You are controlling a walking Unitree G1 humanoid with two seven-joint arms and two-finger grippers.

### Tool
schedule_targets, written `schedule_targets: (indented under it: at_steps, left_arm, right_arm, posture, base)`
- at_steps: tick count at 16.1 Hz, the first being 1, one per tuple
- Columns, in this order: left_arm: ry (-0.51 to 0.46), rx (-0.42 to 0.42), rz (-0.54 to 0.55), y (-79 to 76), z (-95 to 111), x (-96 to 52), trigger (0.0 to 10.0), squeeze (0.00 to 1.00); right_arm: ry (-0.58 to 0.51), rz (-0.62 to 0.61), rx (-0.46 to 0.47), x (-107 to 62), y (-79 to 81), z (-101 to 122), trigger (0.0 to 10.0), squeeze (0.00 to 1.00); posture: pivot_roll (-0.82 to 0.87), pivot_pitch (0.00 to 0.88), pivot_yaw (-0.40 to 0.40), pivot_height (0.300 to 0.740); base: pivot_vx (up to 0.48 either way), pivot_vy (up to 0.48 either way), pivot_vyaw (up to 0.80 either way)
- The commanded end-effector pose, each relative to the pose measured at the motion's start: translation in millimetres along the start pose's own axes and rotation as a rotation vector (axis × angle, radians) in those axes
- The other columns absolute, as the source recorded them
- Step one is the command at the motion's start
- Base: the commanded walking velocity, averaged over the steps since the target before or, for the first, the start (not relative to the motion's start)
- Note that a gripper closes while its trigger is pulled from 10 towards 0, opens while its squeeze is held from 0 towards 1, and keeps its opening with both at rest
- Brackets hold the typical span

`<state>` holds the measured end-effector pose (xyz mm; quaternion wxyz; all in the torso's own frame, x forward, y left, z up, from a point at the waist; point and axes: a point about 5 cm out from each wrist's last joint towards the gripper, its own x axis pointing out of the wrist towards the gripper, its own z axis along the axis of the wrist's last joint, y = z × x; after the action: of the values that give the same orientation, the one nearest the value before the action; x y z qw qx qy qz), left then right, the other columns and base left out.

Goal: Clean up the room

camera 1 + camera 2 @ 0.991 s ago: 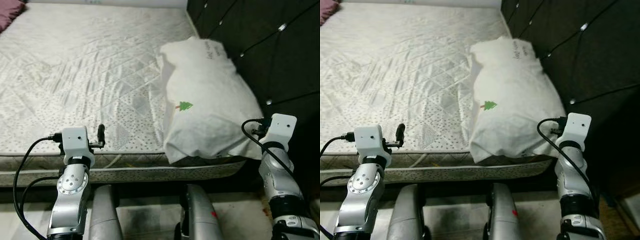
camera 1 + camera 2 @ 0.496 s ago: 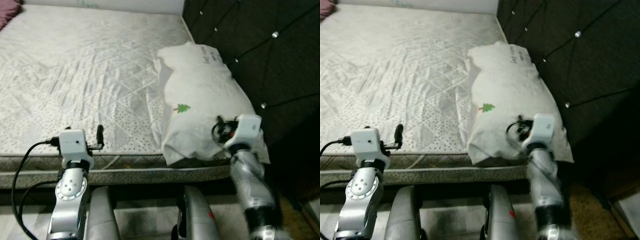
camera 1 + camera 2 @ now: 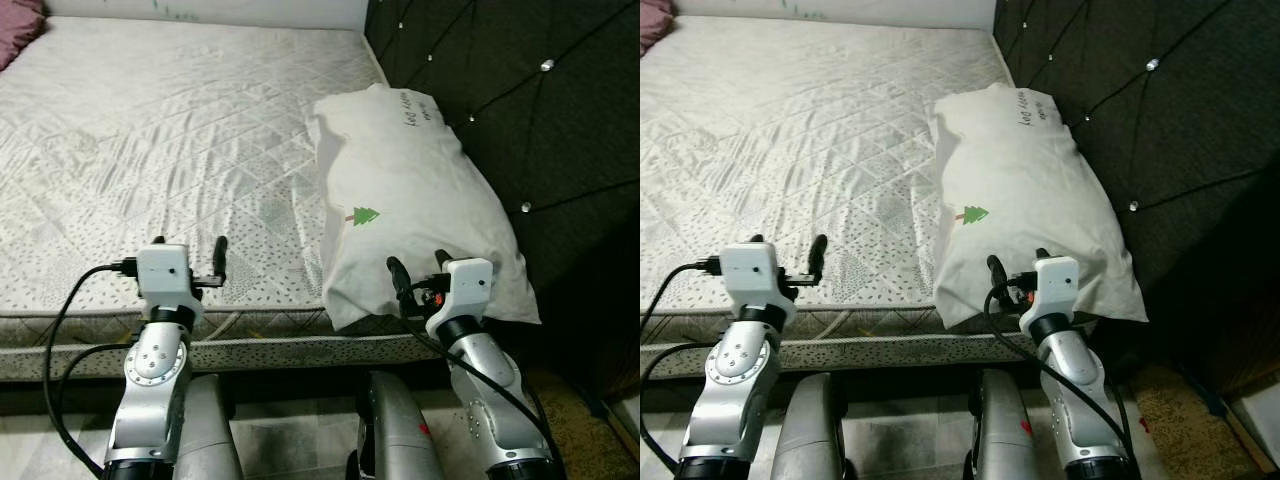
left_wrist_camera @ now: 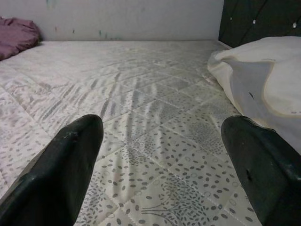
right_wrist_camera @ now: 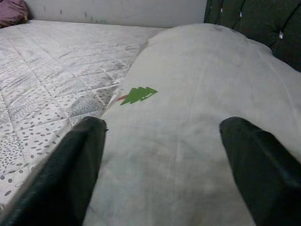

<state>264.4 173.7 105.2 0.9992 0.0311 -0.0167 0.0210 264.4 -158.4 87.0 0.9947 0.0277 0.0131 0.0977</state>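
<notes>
Light: even, fairly bright on the mattress (image 3: 180,130).
Shadows: the headboard (image 3: 520,110) and the floor below are dim.
Glare: a mild sheen on the quilting.
Focus: wrist views blur the near fingers (image 4: 61,174).

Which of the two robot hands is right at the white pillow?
The right hand, its open fingers over the white pillow; the left hand hovers over bare quilted mattress.

White pillow (image 3: 415,210), green tree print; pale quilted mattress (image 3: 170,140), seemingly speckled.

The white pillow (image 3: 1025,200) bears small handwriting-style print ending in "Day"; the rest is unreadable.
</notes>
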Motion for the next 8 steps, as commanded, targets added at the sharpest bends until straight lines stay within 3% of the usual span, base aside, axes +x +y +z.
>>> schedule_targets:
  at_steps: [1, 2, 8]
  left_arm:
    - [-0.010, -0.002, -0.020, -2.0, 2, 3.3, 10.0, 0.00]
    - [-0.015, 0.000, -0.027, -3.1, 3, 3.9, 10.0, 0.00]
    - [-0.047, 0.013, -0.028, -4.4, 11, 13.2, 10.0, 0.00]
  right_arm:
    - [-0.023, 0.002, 0.006, 2.0, -3.3, 9, 10.0, 0.00]
    - [-0.041, 0.013, -0.022, 3.2, -2.7, 13, 10.0, 0.00]
    - [-0.072, 0.024, 0.019, 9.7, 3.1, 24, 10.0, 0.00]
  posture:
    - [0.01, 0.000, -0.047, 0.565]
    - [0.01, 0.000, -0.047, 0.565]
    - [0.00, 0.000, -0.057, 0.630]
  base:
    - [0.000, 0.000, 0.00]
    - [0.000, 0.000, 0.00]
    - [0.000, 0.000, 0.00]
